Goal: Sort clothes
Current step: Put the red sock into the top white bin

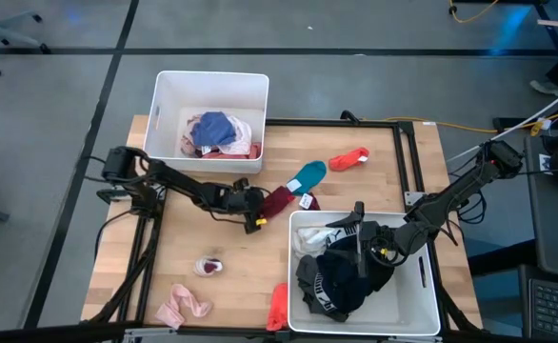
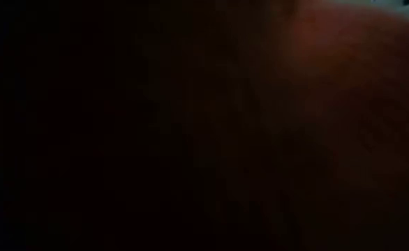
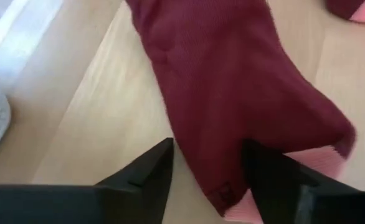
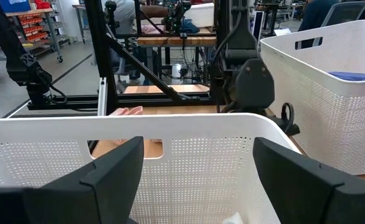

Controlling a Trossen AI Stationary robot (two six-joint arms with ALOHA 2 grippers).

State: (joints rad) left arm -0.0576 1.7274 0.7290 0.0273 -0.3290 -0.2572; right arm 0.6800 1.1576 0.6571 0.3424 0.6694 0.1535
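Note:
A maroon sock (image 1: 279, 198) lies flat on the wooden table; its end with a pink cuff (image 3: 322, 163) is toward my left gripper. My left gripper (image 3: 207, 148) is open low over that end, one finger on each side of the sock (image 3: 232, 81). My right gripper (image 1: 359, 227) is open and empty above the near-right white bin (image 1: 431, 305), which holds black, grey and white clothes (image 1: 341, 276). A teal sock (image 1: 308, 175) and a red sock (image 1: 348, 159) lie farther back. The low view is dark and shows nothing.
The far-left white bin (image 1: 165, 95) holds blue and pink clothes (image 1: 217, 131). A pink garment (image 1: 184, 305), a small pink-and-white piece (image 1: 209, 266) and an orange-red sock (image 1: 277, 307) lie near the front edge. A black frame runs around the table's sides.

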